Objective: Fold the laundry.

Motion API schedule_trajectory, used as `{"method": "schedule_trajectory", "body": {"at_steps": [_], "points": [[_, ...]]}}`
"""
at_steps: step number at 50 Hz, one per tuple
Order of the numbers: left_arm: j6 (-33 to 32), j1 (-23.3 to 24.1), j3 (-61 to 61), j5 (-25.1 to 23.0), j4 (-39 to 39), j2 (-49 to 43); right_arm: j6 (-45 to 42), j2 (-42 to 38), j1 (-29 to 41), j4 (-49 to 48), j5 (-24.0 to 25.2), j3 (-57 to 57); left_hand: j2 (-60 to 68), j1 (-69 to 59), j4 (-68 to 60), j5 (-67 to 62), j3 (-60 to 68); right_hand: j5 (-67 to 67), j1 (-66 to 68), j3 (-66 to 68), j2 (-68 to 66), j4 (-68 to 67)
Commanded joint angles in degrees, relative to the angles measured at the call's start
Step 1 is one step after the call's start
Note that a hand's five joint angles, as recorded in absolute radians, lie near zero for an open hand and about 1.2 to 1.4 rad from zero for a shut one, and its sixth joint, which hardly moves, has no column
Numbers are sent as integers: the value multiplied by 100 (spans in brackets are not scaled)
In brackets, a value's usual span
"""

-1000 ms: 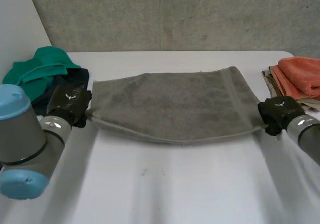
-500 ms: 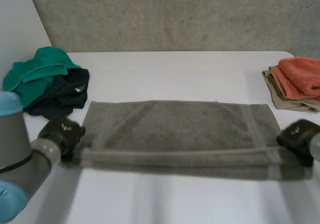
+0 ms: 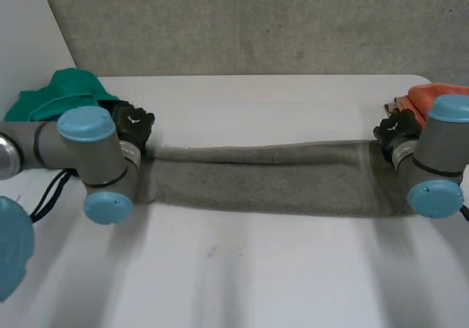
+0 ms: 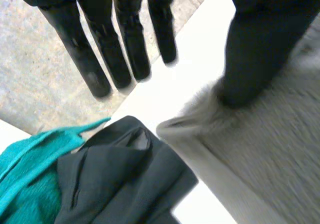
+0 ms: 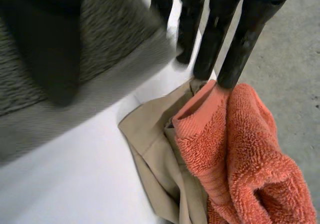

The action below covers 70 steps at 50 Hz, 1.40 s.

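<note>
Grey towel (image 3: 264, 178) lies folded in a long strip across the table (image 3: 242, 269), between both hands. Left hand (image 3: 134, 123) and right hand (image 3: 396, 129) have fingers straight and apart, thumbs resting on its end corners. If a thumb drags when lifting, the fold may open.

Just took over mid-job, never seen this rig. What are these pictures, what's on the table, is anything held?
Two robot arms with black hands at a white table. One camera looks down from between them; two sit on the wrists. A grey towel, folded into a strip, lies across the table. The left hand and right hand are at its ends, fingers straight, thumbs on it: nothing gripped. Green cloth and black cloth lie by the left, orange towel and beige cloth by the right.
</note>
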<state>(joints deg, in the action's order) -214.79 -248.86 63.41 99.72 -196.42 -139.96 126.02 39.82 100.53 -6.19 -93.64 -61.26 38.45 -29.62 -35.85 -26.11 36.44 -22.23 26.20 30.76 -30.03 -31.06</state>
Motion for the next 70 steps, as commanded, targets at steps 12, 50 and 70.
{"method": "schedule_trajectory", "body": {"at_steps": [12, 50, 70], "points": [[43, 84, 1277, -111, -204, 1356, 1090, 1868, 160, -348, 354, -1526, -2845, 1962, 2585, 2611, -2644, 2223, -1620, -2076, 2003, 2106], [104, 22, 2817, -665, -168, 2332, 1048, 2064, -2054, -551, 2289, -3393, -2845, 1962, 2585, 2611, -2644, -4777, 5380, 4924, -4997, -4894], [904, -215, 3186, -691, -142, 3194, 756, 2952, -757, -1165, 1621, -2953, -2845, 1962, 2585, 2611, -2644, -4777, 5380, 4924, -4997, -4894]]}}
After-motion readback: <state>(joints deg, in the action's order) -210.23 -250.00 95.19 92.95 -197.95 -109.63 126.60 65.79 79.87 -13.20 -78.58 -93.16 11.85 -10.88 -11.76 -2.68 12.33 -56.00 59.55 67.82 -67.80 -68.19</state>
